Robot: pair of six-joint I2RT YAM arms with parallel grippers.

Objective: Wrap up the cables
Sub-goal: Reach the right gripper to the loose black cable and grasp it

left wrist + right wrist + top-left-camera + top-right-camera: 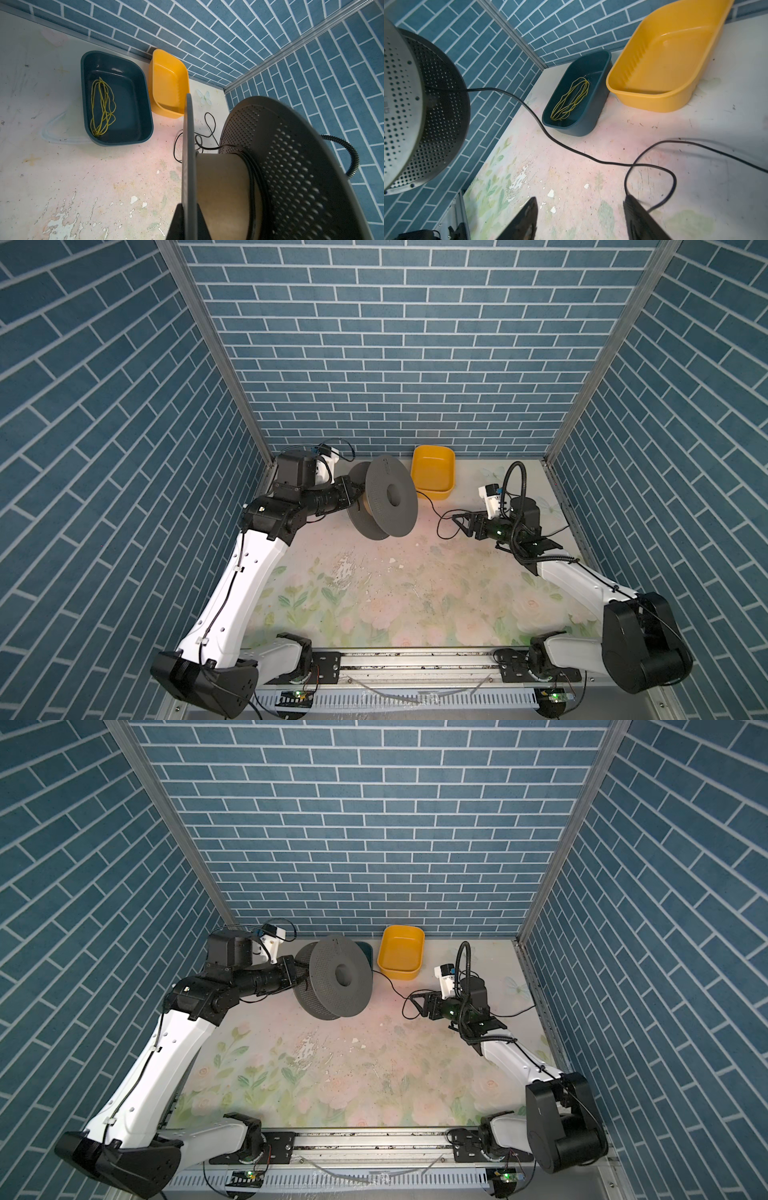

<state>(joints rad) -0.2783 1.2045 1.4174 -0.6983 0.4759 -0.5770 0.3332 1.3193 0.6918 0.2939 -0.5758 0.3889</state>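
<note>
The left jaws are clamped on one flange of the grey spool (388,499). It appears raised off the desk (374,593) with its core (222,178) lying sideways, evidently so that cord can be wound on. The cables (571,149) (one thin black cord) leave the core, which carries a few turns, and cross the desk into a loose loop. The right jaws stand wide and empty, well above the desk. The loop skirts one finger (639,216); nothing lies in the gap. Whether cord and finger touch cannot be told.
</note>
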